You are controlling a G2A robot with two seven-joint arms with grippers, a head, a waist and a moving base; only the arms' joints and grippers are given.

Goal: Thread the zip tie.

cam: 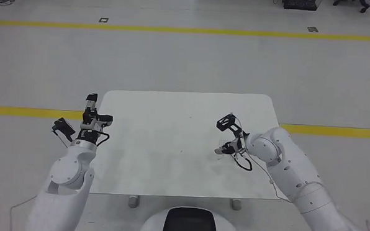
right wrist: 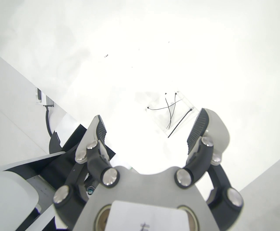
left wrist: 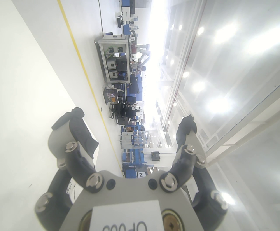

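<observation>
A white table [cam: 170, 171], seen from above. At its left edge the left gripper [left wrist: 131, 116] points toward the far side, fingers spread wide and empty. Over the right part of the table, the right gripper [right wrist: 151, 114] is also released, grasping nothing. Just ahead of it, four thin black zip ties [right wrist: 170, 109] lie loose on a clear sheet [right wrist: 160, 116] on the table, some crossed.

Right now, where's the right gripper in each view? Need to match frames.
Top view: right gripper over the right part of the table, pointing toward its middle.
Right wrist view: right gripper in the foreground, fingers apart, zip ties beyond it on the table.
Left wrist view: looks past the left gripper at the room and ceiling lights.
Shared landmark: the white table.
</observation>
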